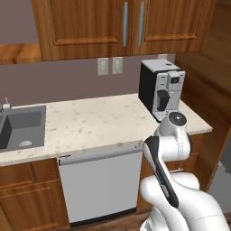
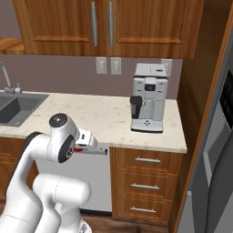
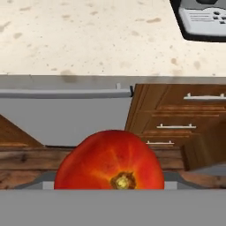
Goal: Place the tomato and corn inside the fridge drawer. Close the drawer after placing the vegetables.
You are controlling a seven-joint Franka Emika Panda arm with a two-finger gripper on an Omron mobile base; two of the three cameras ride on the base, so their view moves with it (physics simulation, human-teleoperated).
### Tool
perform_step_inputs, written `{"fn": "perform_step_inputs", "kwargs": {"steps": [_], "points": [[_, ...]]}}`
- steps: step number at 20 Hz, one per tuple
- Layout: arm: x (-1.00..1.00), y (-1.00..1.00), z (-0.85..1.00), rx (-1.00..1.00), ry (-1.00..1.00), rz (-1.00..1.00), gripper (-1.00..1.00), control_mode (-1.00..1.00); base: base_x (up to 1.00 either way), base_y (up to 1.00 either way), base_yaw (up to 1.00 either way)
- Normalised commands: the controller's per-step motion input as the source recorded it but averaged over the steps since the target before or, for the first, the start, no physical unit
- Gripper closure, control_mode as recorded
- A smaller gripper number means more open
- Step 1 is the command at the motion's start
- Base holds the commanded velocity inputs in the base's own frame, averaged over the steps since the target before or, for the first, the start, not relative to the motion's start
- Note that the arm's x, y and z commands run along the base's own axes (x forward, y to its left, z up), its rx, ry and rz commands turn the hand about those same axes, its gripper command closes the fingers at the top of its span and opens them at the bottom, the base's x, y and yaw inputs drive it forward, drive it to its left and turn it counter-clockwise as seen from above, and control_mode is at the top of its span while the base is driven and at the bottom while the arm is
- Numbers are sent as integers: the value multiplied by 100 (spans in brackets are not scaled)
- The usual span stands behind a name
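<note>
A: Hand view? Where was the task's thing?

B: Caught a smooth round red tomato (image 3: 109, 161) low and centre, stem scar toward the lens, hanging in front of the white dishwasher front (image 3: 62, 119) and a strip of wooden floor, with no surface under it. Clamped between the jaws of the two-finger gripper (image 3: 110, 183), going by that; fingertips themselves partly showing at either side of the fruit.

A: Anything of that from the base?

B: From the right base view, just a red sliver under the white hand, level with the dishwasher's top edge. From the left, the arm's elbow in front of the speckled beige stone counter (image 1: 90, 122).

A: And the sides compared?

B: Left base view gave the square grey sink basin (image 1: 22, 126) nearly whole. Right base view added the curved chrome faucet (image 2: 7, 77), the brown wooden drawers with metal handles (image 2: 145, 182) and a grey fridge door (image 2: 218, 150) at the far right.

A: Any lettering?

B: Looked at the black and silver coffee machine (image 2: 148, 98) standing on the counter near its right end. Buttons and marks on the panel, too small to read.
</note>
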Motion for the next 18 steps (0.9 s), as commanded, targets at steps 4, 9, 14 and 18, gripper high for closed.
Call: {"fn": "perform_step_inputs", "kwargs": {"steps": [4,9,14,18], "points": [[-25,0,0,0,-4,-4,100,100,-75,0,-16],[0,0,0,0,0,0,100,100,-100,0,-24],[0,0,0,0,0,0,100,100,-96,-49,-31],[0,0,0,0,0,0,100,100,-28,-100,-21]]}}
